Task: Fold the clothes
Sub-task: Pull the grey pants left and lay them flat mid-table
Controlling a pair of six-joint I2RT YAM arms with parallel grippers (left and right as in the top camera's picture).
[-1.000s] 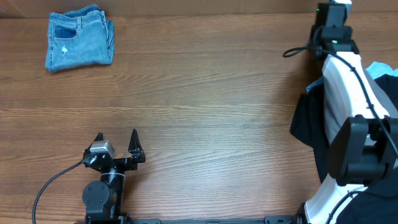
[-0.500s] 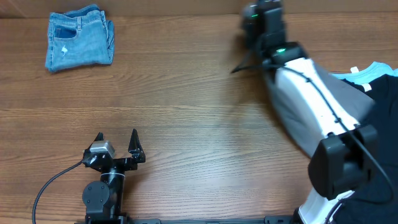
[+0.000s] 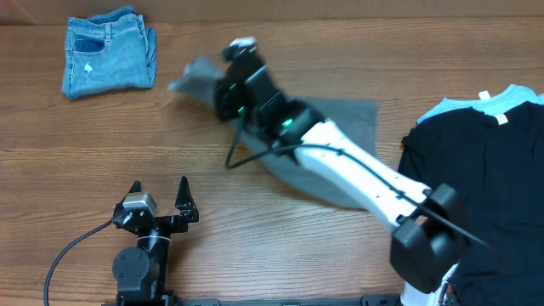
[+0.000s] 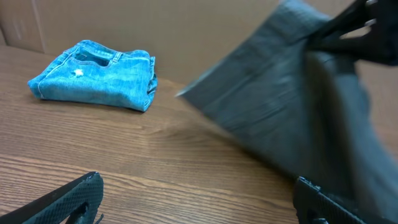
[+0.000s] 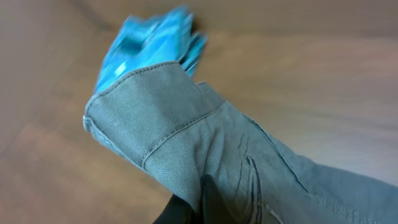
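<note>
The grey shorts (image 3: 350,116) hang from my right gripper (image 3: 223,82), which is shut on their waistband edge above the far middle of the table; the cloth trails back under the white arm. In the right wrist view the grey shorts (image 5: 186,124) cover the lower middle and right of the frame, with seams showing, and are pinched by the dark fingers (image 5: 200,202) at the bottom. In the left wrist view the shorts (image 4: 280,106) are blurred at the right. My left gripper (image 3: 161,194) is open and empty at the near left, its fingers (image 4: 68,198) spread wide over bare wood.
Folded light-blue denim shorts (image 3: 109,51) lie at the far left corner; they also show in the left wrist view (image 4: 93,74) and the right wrist view (image 5: 149,40). A black T-shirt (image 3: 484,178) over a turquoise garment (image 3: 514,95) lies at the right edge.
My right arm has swung from the far right across to the far middle-left, dragging the grey shorts off the pile with it. The left arm has not moved.
</note>
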